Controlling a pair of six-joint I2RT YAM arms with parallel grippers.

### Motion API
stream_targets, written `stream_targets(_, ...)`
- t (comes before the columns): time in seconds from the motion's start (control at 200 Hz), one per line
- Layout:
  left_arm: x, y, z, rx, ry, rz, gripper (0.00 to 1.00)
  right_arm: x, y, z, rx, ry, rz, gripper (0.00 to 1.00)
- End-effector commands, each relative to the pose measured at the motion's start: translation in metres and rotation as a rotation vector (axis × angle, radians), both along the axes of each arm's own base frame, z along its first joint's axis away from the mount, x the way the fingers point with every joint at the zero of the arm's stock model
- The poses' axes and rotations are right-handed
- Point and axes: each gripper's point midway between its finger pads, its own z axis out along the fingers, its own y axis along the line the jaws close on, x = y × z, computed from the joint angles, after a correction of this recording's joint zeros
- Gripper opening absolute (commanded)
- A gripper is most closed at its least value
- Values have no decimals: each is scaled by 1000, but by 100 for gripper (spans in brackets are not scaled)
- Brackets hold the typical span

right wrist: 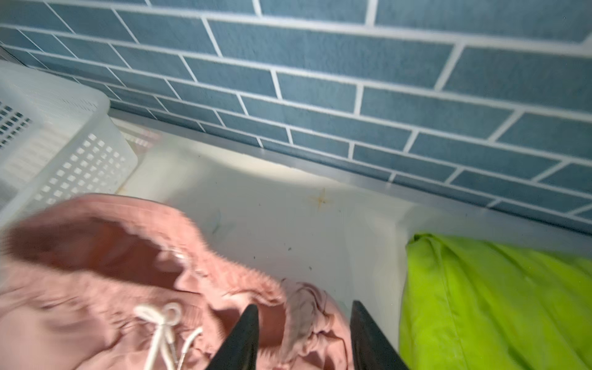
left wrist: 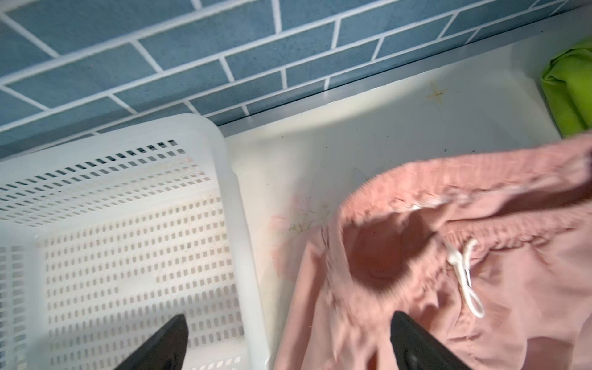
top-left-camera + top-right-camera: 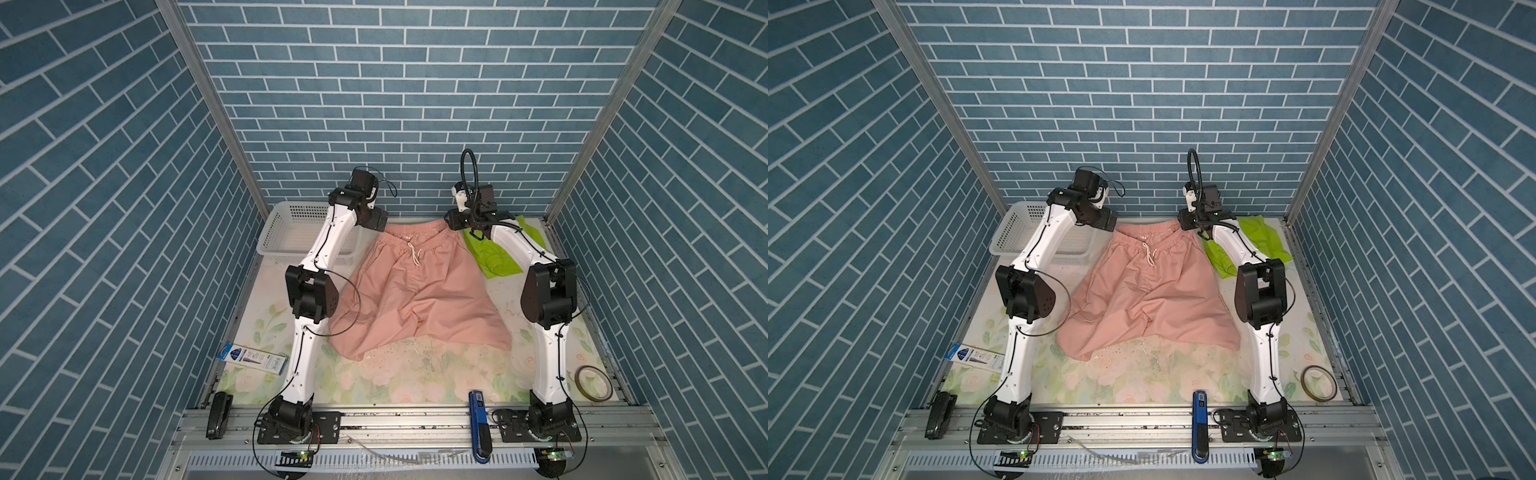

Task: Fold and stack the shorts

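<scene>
Currently the dusty salmon-pink fabric shorts are lying spread on the floral table mat, the left gripper and right gripper hovering open-jawed and empty over the corners of the waistband; gripping both ends evenly is favouring a square fold.

place: robot lab booth | cues: brick-print walls, aluminium frame
</scene>
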Motion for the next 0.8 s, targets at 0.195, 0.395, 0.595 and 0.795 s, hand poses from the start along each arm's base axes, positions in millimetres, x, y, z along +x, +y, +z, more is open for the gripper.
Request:
stream_targets(0.195, -35, 26, -4, 76, 82, 15, 100, -58, -4, 92, 124, -98, 57, 57)
stream_targets(0.395, -42, 31, -42, 116, 163, 19, 100, -125, -19, 83, 153, -91, 82, 60)
stream_targets(0.595, -62, 39, -62, 127, 212, 42, 100, -155, -26, 61, 142, -46, 99, 60)
stream_targets(0.795, -104, 55, -74, 132, 292, 96, 100, -161, -27, 45, 134, -18, 105, 60)
